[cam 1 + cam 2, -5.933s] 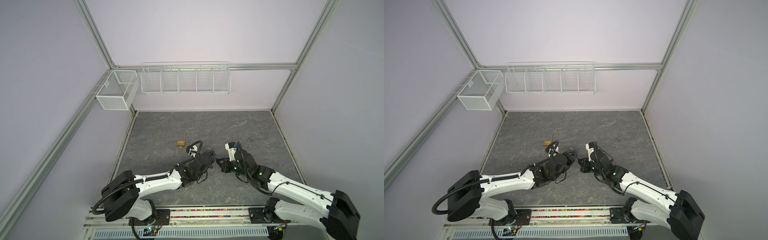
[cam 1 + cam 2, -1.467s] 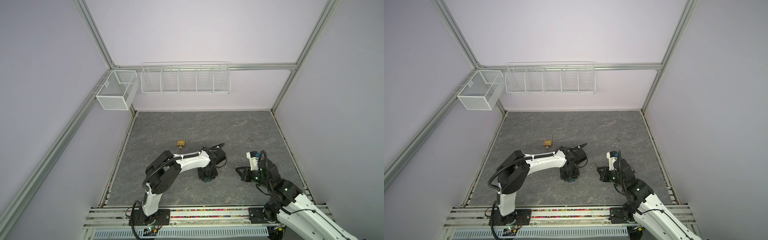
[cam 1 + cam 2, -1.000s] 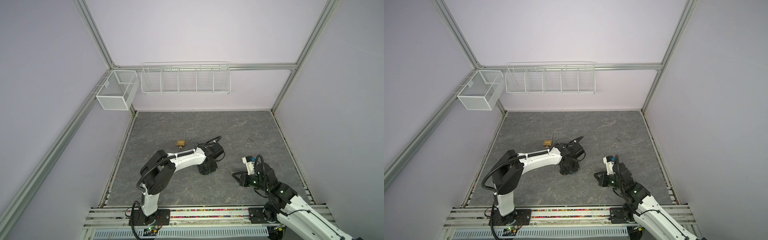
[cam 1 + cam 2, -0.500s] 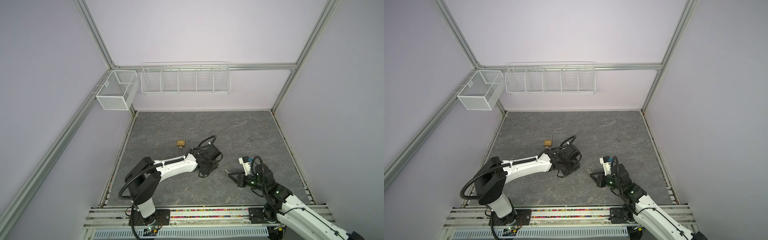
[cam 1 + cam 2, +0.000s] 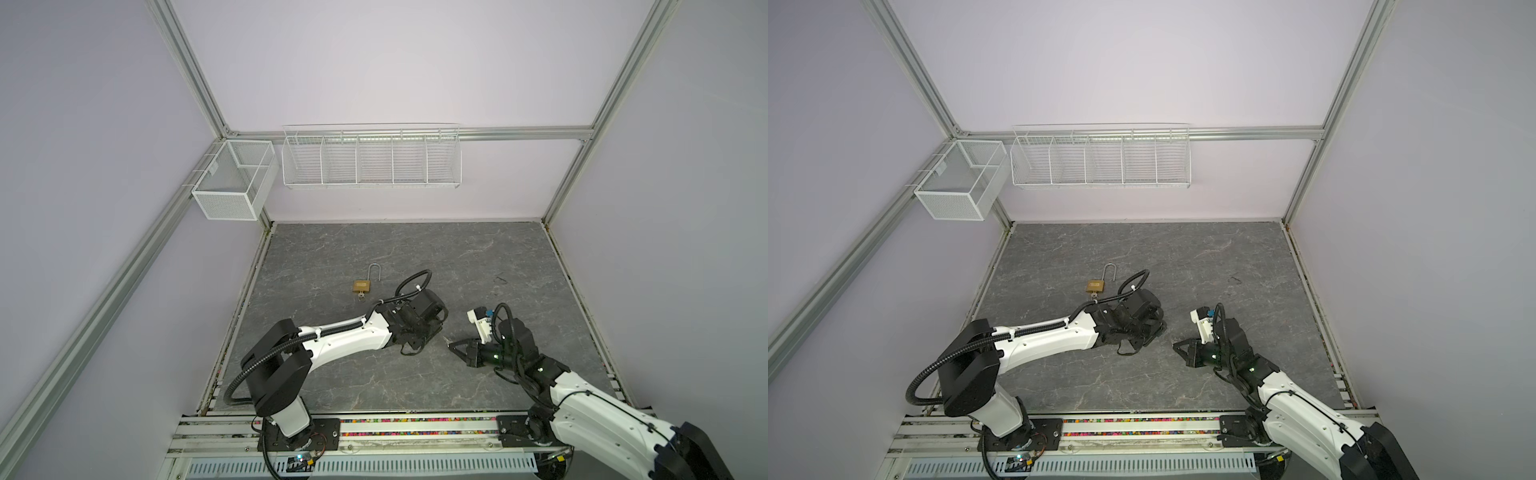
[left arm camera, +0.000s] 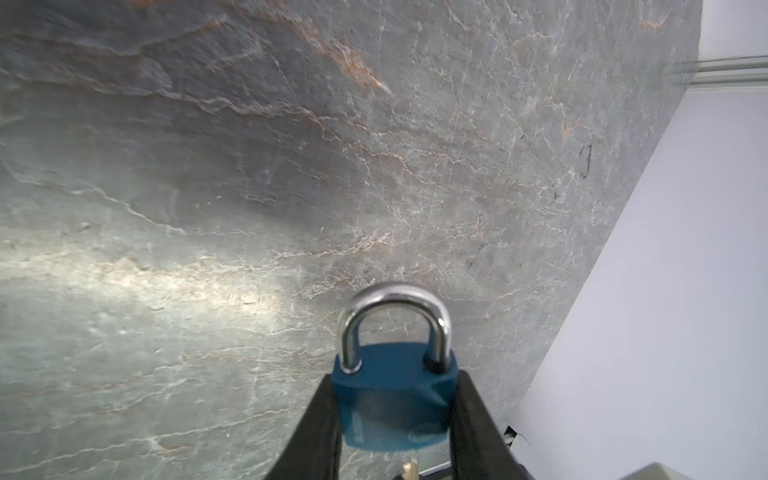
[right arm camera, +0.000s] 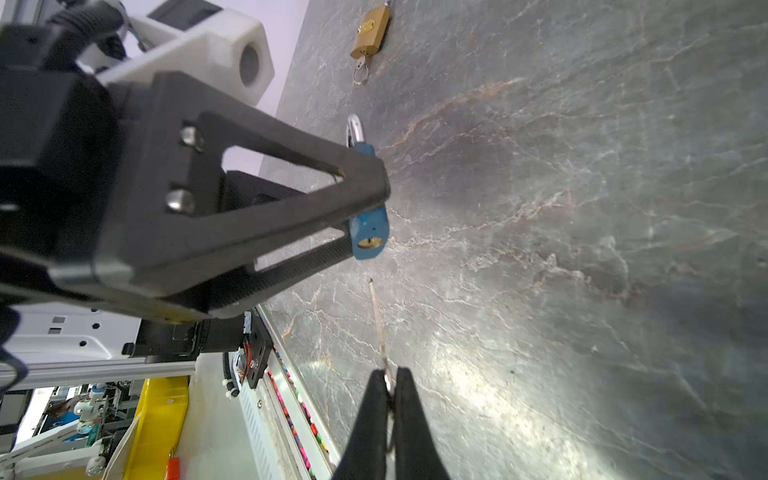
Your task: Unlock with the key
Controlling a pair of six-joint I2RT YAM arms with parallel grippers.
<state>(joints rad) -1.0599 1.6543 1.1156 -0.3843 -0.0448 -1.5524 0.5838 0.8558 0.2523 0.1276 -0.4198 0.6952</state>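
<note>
While left hand grips blue padlock, right hand pinches key.

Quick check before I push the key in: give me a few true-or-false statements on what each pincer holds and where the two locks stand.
The left pincer grips the blue padlock by its body. True.
The key in the right pincer sits inside the blue padlock's keyhole. False: its tip stops short of the keyhole, with a gap between them.
The blue padlock's shackle is open. False: the shackle has both legs seated in the body.
The brass padlock lies on the table, held by neither pincer. True.
</note>
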